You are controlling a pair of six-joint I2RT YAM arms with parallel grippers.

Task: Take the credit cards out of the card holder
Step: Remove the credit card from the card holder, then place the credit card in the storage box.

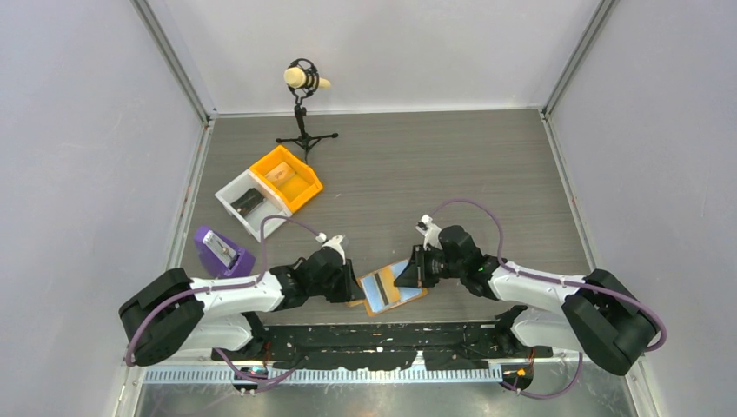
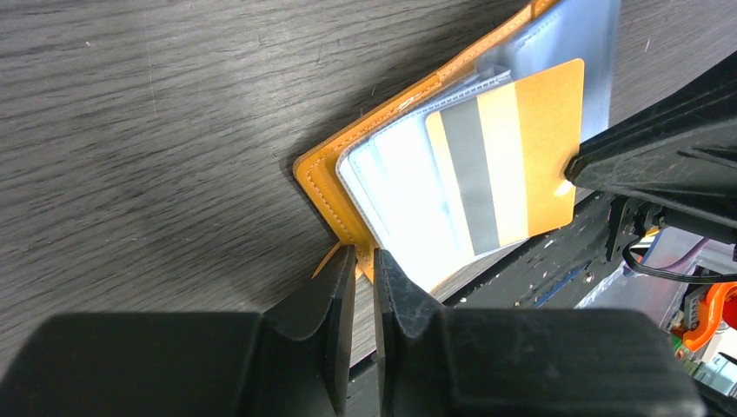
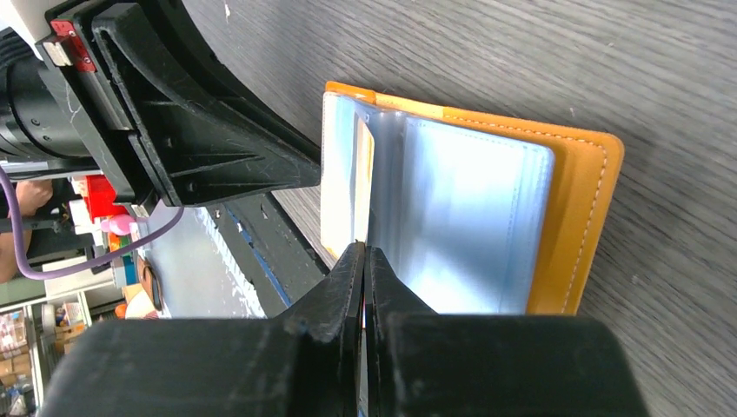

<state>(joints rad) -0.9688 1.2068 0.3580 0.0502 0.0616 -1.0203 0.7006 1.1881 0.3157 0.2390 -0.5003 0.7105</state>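
If my right gripper point(image 3: 363, 261), pinched shut on the gold, grey-striped credit card point(image 2: 513, 165), pulls askew, the card may jam or drag the flat orange-tan card holder point(image 2: 320, 182) from my left gripper point(image 2: 363, 261), clamped on its corner. The holder lies open at the worktop's point(image 1: 434, 174) near edge, 1 card partly out of pale blue-grey pockets.

Top view. Grey wood-grain table point(image 1: 417, 165) enclosed by pale grey walls point(image 1: 87, 130). At the far edge, a cream microphone point(image 1: 304, 79) in a black shock mount on a small tripod point(image 1: 306, 139). Left of centre, an orange bin point(image 1: 304, 193) touches a white bin point(image 1: 230, 187). The white bin holds a dark item point(image 1: 248, 201), too small to identify. Nearer, a purple stand point(image 1: 207, 239) carries what may be a silver device.
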